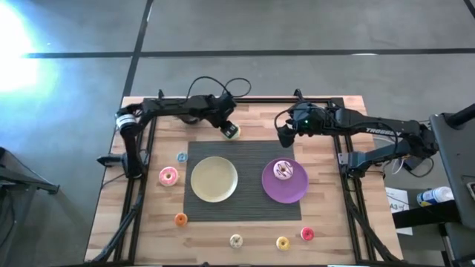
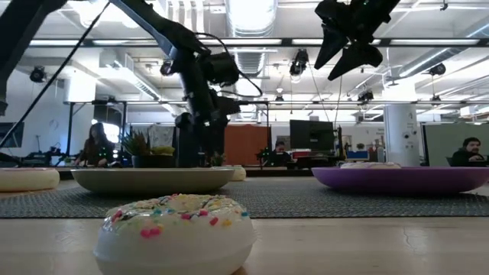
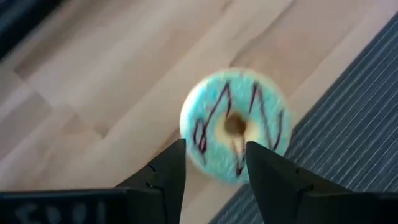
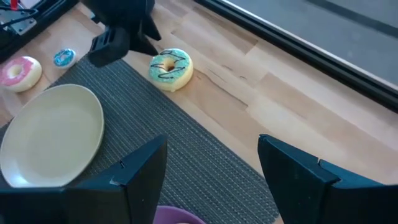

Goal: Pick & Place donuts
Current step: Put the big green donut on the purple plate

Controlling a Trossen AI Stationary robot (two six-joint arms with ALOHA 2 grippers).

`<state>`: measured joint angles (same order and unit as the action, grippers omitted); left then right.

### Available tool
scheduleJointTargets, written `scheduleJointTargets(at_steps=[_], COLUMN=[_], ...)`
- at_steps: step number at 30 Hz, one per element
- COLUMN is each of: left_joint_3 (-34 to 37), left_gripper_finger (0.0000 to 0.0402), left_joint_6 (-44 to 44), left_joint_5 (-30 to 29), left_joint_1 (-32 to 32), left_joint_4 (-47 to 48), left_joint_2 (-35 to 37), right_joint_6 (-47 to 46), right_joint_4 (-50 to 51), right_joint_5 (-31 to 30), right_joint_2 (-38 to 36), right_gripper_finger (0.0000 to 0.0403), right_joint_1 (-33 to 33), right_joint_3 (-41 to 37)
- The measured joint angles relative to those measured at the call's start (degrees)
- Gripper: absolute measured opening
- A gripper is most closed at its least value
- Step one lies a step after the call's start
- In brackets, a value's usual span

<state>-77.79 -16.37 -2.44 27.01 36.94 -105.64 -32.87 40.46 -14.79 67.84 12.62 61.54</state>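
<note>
A green donut with brown drizzle (image 1: 232, 131) (image 3: 235, 124) (image 4: 171, 67) lies flat on the wood at the grey mat's far edge. My left gripper (image 1: 224, 124) (image 3: 214, 180) hovers just over it, open, with the donut ahead of and between the fingertips; in the right wrist view it stands apart from the donut. My right gripper (image 1: 285, 138) (image 4: 211, 180) is open, raised above the mat's far edge, near the purple plate (image 1: 295, 194). A white-pink donut (image 1: 283, 170) lies on that plate. The yellow plate (image 1: 214, 179) holds nothing.
More donuts lie on the wood: pink (image 1: 168, 176) left of the mat, orange (image 1: 180, 219), cream with sprinkles (image 1: 236, 240) (image 2: 176, 233), yellow (image 1: 282, 242) and red (image 1: 307, 234) along the near edge. A small blue ring (image 1: 182, 156) lies near the pink one. People sit in the room behind.
</note>
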Motion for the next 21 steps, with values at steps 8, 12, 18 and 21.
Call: scheduleJointTargets(at_steps=[8, 12, 18, 21], left_joint_3=[-1.7, -1.7, -1.7, -1.7], left_gripper_finger=[0.0141, 0.0159, 0.0211, 0.0218], left_joint_6=[0.3, -2.2, -5.5, -6.5], left_joint_5=[-6.4, -6.2, -0.6, -0.2], left_joint_1=[-1.5, -1.5, -1.5, -0.9], left_joint_4=[3.1, 1.8, -0.4, 0.6], left_joint_2=[3.6, 4.7, 3.3, 1.2], right_joint_6=[5.4, 7.8, 11.1, 11.2], right_joint_4=[0.1, 0.2, 0.1, 0.5], right_joint_5=[0.2, 1.4, 4.2, 4.3], right_joint_2=[-0.4, -0.8, -1.5, -1.9], right_gripper_finger=[0.0242, 0.0242, 0.0242, 0.0242], right_joint_1=[0.0, 0.1, 0.3, 0.7], right_joint_3=[-0.1, -0.1, -0.1, -0.1])
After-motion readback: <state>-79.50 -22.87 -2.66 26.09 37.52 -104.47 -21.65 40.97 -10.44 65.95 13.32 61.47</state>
